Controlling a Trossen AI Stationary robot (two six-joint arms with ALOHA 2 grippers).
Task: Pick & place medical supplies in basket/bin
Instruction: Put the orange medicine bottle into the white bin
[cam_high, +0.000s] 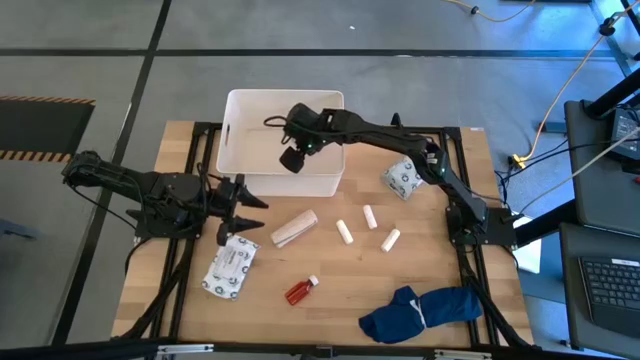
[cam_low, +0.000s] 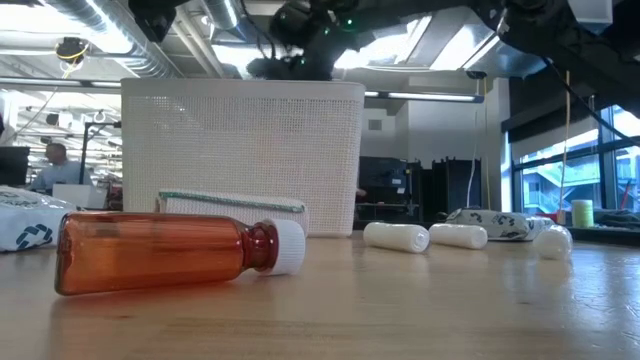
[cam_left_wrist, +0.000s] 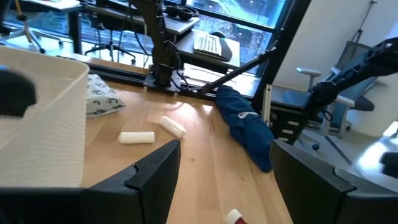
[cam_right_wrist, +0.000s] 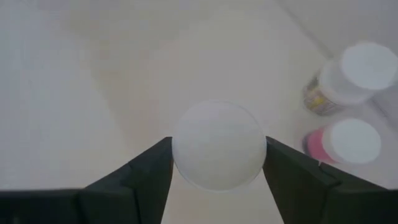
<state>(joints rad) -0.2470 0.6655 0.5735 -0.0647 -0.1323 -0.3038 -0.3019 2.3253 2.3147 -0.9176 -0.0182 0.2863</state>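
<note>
The white bin (cam_high: 250, 175) stands at the table's far middle. My right gripper (cam_right_wrist: 217, 155) hangs over its inside, shut on a small white cylinder (cam_right_wrist: 217, 144) that shows end on. Two white-capped bottles (cam_right_wrist: 360, 65) (cam_right_wrist: 349, 142) stand on the bin's floor. On the table lie three white cylinders (cam_high: 344, 232), a tan bandage roll (cam_high: 295, 228), a red bottle (cam_high: 301, 290) on its side and two white printed packets (cam_high: 230, 267) (cam_high: 402, 178). My left gripper (cam_high: 240, 205) waits open at the table's left, with nothing between its fingers (cam_left_wrist: 155, 171). My right gripper pinches the white cylinder by its two opposite sides (cam_right_wrist: 181, 155) between its two fingers (cam_right_wrist: 146, 177). The fingers slant down from above the bin. The cylinder hangs lengthwise below them, its rounded end toward the wrist camera, clear of the bin's floor.
A dark blue cloth bundle (cam_high: 420, 312) lies at the near right of the table. The bin's walls (cam_low: 240, 150) rise well above the loose supplies. Bare wood shows between the packet and the blue cloth at the near edge.
</note>
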